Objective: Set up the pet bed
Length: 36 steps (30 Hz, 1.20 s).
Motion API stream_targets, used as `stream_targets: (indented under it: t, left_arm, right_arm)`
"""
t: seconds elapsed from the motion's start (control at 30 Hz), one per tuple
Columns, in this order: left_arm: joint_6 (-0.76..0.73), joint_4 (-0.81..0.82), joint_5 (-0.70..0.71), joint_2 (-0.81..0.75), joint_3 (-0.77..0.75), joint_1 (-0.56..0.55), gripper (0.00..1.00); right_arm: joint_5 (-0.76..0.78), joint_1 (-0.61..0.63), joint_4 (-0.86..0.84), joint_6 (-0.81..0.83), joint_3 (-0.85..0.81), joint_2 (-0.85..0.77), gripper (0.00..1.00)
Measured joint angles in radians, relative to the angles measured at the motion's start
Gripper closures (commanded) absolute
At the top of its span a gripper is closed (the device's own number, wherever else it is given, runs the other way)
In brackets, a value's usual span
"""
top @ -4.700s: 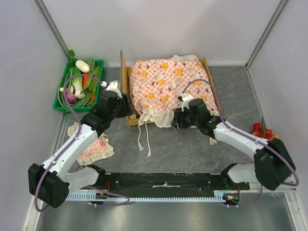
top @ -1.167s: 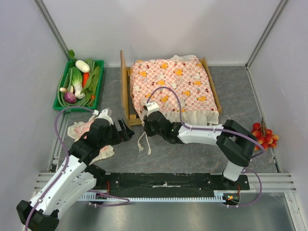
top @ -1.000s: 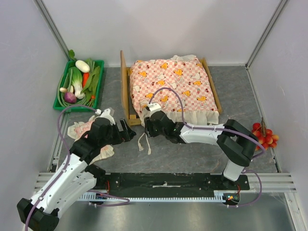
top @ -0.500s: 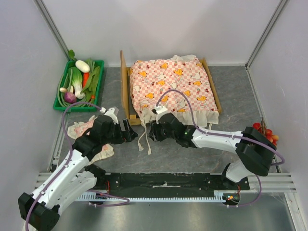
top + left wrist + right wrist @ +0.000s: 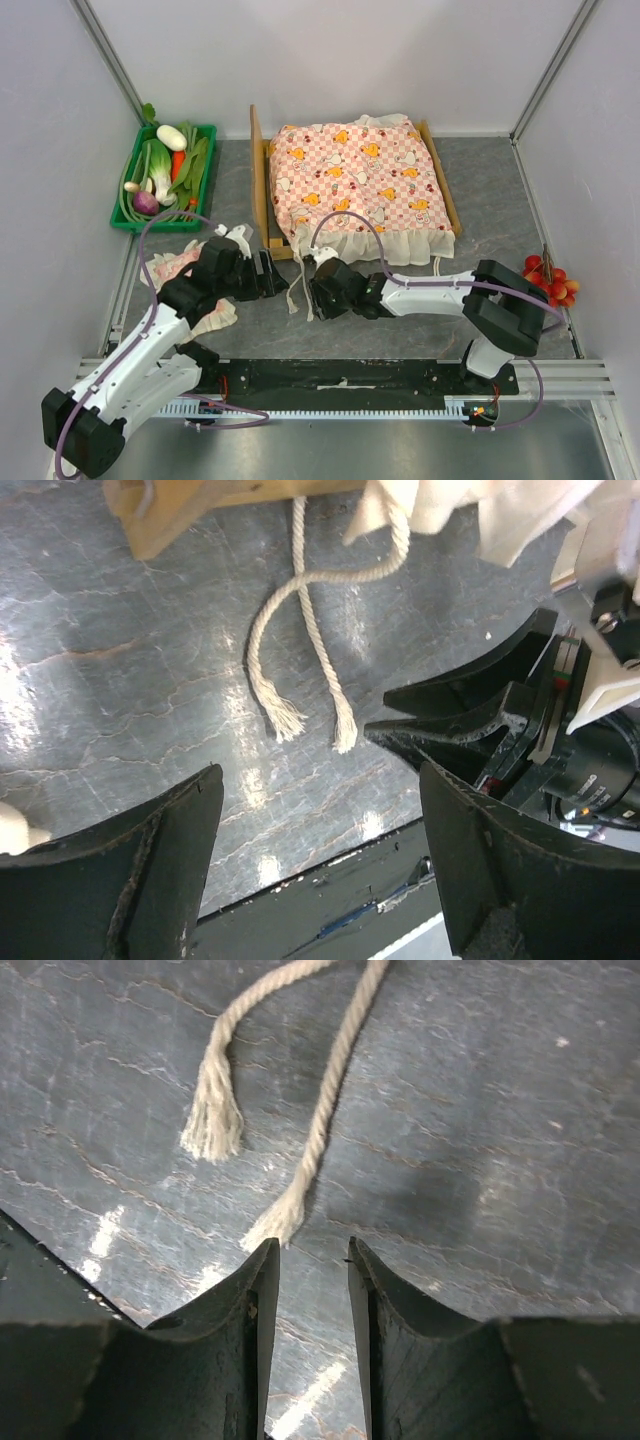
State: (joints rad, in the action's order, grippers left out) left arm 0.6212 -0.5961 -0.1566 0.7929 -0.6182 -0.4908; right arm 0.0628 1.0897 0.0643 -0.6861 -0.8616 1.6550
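The pet bed [image 5: 258, 178] is a light-wood frame at the back centre, headboard on its left, covered by a pink-checked frilled mattress [image 5: 355, 180]. Two white cords [image 5: 297, 292] trail from the mattress's front left corner onto the floor. My left gripper [image 5: 277, 281] hangs open just left of the cords, and in the left wrist view the left gripper [image 5: 320, 815] has its jaws wide apart with the cord ends [image 5: 300, 680] ahead. My right gripper [image 5: 313, 297] sits right of the cords; in its own view the right gripper [image 5: 310, 1252] is open by a narrow gap, empty, one cord end [image 5: 285, 1218] just beyond its left fingertip.
A green tray [image 5: 203, 131] of vegetables stands at the back left. Red fruits [image 5: 548, 276] lie at the right wall. A small pink frilled pillow [image 5: 208, 316] lies under my left arm. The bed's front corner [image 5: 160, 515] is close ahead of the left gripper.
My right gripper has drawn back from the mattress's front frill towards the near side, down along the cords. My left gripper has moved right towards the cords, its jaws opening wider.
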Motion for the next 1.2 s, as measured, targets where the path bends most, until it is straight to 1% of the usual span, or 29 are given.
stream_targets:
  t: [0.1, 0.2, 0.27, 0.33, 0.43, 0.53, 0.6, 0.77, 0.83, 1.0, 1.13, 1.2]
  left_arm:
    - [0.006, 0.000, -0.013, 0.013, -0.002, -0.021, 0.19]
    - [0.033, 0.002, -0.002, 0.041, -0.010, -0.094, 0.22]
    - [0.056, 0.004, 0.019, 0.064, -0.016, -0.142, 0.25]
    - [0.091, 0.006, 0.052, 0.101, -0.029, -0.194, 0.28]
    - [0.145, 0.006, 0.096, 0.151, -0.048, -0.241, 0.32]
    - [0.195, -0.006, 0.158, 0.216, -0.086, -0.283, 0.34]
    - [0.224, -0.023, 0.196, 0.286, -0.138, -0.314, 0.35]
    - [0.287, -0.060, 0.272, 0.456, -0.283, -0.404, 0.35]
    - [0.310, -0.065, 0.289, 0.514, -0.322, -0.431, 0.39]
    - [0.379, -0.107, 0.341, 0.613, -0.349, -0.488, 0.45]
    - [0.444, -0.135, 0.391, 0.673, -0.356, -0.557, 0.46]
    - [0.463, -0.139, 0.404, 0.711, -0.365, -0.579, 0.48]
  right_arm:
    - [0.066, 0.006, 0.021, -0.009, 0.018, -0.033, 0.57]
    - [0.159, 0.006, 0.058, -0.026, 0.048, -0.111, 0.56]
    - [0.249, 0.004, 0.093, -0.045, 0.070, -0.183, 0.56]
    - [0.339, -0.005, 0.145, -0.071, 0.080, -0.255, 0.55]
    - [0.472, -0.044, 0.220, -0.112, 0.082, -0.359, 0.55]
    - [0.555, -0.082, 0.266, -0.129, 0.087, -0.456, 0.55]
    - [0.590, -0.096, 0.282, -0.129, 0.087, -0.513, 0.55]
    - [0.626, -0.106, 0.298, -0.114, 0.087, -0.617, 0.55]
    - [0.627, -0.112, 0.300, -0.106, 0.088, -0.638, 0.55]
    - [0.622, -0.125, 0.301, -0.087, 0.115, -0.678, 0.55]
    - [0.608, -0.138, 0.303, -0.072, 0.146, -0.712, 0.55]
    - [0.600, -0.143, 0.304, -0.064, 0.154, -0.724, 0.55]
